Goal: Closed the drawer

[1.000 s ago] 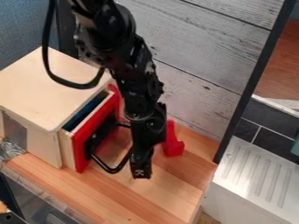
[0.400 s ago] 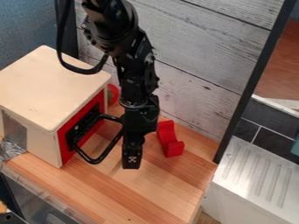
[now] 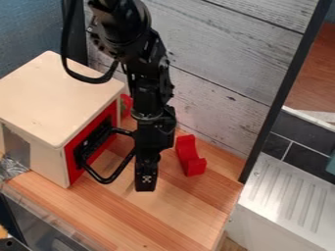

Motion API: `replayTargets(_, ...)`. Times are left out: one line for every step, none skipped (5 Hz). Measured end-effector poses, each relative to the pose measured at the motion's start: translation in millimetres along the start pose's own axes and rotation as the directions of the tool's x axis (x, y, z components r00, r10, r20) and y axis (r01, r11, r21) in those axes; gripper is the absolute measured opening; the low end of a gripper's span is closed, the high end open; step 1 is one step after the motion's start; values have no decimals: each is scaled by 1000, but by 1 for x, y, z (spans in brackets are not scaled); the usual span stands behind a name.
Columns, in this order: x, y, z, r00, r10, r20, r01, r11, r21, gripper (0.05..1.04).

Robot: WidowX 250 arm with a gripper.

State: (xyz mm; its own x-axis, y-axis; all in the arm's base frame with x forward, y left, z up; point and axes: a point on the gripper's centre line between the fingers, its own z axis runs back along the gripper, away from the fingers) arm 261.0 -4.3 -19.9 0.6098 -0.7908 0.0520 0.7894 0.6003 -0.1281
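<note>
Camera view: the red-fronted drawer [image 3: 70, 164] sits closed in the wooden box [image 3: 52, 98] at the left end of the surface [image 3: 163, 215]. Pointing down, the gripper [image 3: 146, 183] hangs beside the black handle [image 3: 103, 181]; whether open or closed, I cannot tell.

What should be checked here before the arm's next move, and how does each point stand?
1. Drawer front flush in the cabinet: ok, no gap shows along its edge.
2. Pincer free of the handle: cannot tell, they overlap or nearly meet in this view.
3. Red curved piece out of the drawer's path: ok, it sits beyond the arm, away from the drawer front.
4. Round red item outside the drawer: ok, it is beside the cabinet.
5. Arm withdrawn from the drawer area: not ok, it hangs in front.
</note>
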Motion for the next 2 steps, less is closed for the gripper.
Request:
replayTargets(27, -22, 23, 995, -32, 92, 33, 999, -5, 1001)
replayTargets(44, -43, 52, 988, -43, 151, 42, 999, 6, 1001)
